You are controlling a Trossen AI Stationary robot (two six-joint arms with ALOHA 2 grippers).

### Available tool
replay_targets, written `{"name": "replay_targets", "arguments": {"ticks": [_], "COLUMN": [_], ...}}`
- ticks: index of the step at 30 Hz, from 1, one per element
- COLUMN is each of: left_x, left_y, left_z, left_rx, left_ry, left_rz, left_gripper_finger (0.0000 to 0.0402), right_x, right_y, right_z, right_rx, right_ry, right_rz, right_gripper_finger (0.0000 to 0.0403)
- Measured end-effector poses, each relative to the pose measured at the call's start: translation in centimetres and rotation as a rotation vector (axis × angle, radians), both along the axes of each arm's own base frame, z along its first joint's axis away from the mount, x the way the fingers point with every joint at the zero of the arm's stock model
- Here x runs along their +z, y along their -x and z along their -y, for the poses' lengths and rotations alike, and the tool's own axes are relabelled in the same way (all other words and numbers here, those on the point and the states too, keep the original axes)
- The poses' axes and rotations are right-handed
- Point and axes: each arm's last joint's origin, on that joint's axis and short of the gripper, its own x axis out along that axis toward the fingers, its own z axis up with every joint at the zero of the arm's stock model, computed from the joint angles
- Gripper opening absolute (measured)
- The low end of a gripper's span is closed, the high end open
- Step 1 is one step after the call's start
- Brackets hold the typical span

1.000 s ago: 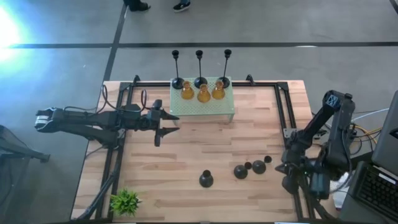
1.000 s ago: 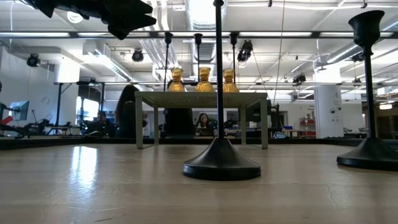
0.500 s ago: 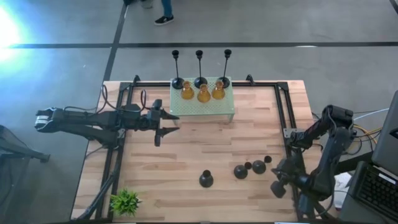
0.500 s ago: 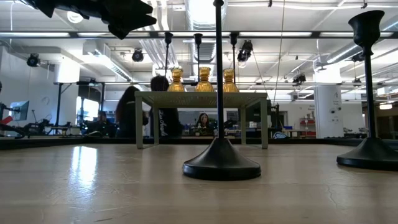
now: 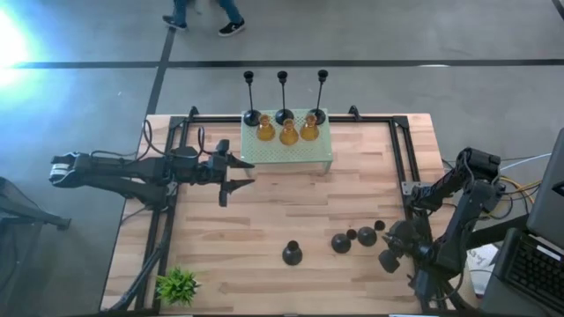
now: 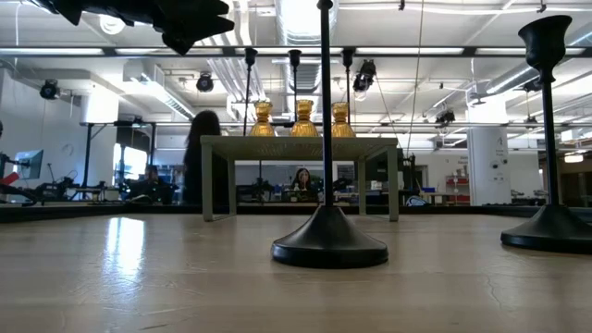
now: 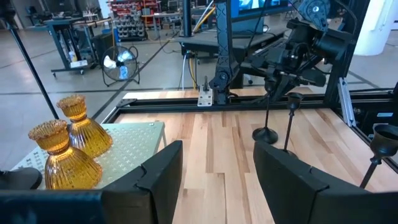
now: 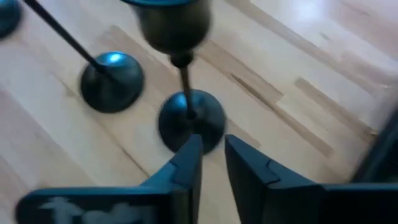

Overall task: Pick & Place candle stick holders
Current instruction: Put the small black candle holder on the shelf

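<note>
Three tall thin black candle stick holders [image 5: 283, 95] and three amber glass ones [image 5: 288, 132] stand by their bases on the mint-green stand [image 5: 286, 158] at the table's far side. Several more black stemmed holders stand on round bases on the near right of the table [image 5: 341, 242], with one apart [image 5: 293, 254]. Two of them show close in the low view [image 6: 328, 242]. My left gripper [image 5: 236, 182] is open and empty, level, left of the stand. My right gripper [image 5: 389, 257] hovers just right of the black holders, its fingers a narrow gap apart, facing one holder's base [image 8: 191, 121].
A small green plant [image 5: 178, 284] stands at the near left corner. Black frame rails [image 5: 401, 167] run along the table's left and right sides. A person walks on the floor beyond the far edge [image 5: 203, 13]. Bare wood lies between the stand and the black holders.
My right arm has folded down from its raised pose at the table's right edge. Its gripper has dropped and turned beside the black holders. A person has walked along beyond the far edge.
</note>
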Motion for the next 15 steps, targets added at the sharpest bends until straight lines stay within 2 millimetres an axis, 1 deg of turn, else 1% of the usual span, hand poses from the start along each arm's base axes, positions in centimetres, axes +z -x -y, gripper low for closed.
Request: {"name": "replay_targets", "arguments": {"ticks": [7, 15], "left_x": [0.00, 0.00], "left_y": [0.00, 0.00], "left_z": [-0.01, -0.01], "left_rx": [0.000, 0.000], "left_ry": [0.000, 0.000], "left_rz": [0.000, 0.000], "left_gripper_finger": [0.0202, 0.0202], "right_x": [-0.03, -0.60], "right_y": [-0.20, -0.70], "right_z": [0.08, 0.83], "right_rx": [0.040, 0.012], "right_ry": [0.028, 0.053], "right_rz": [0.081, 0.074], "right_gripper_finger": [0.0140, 0.0187]}}
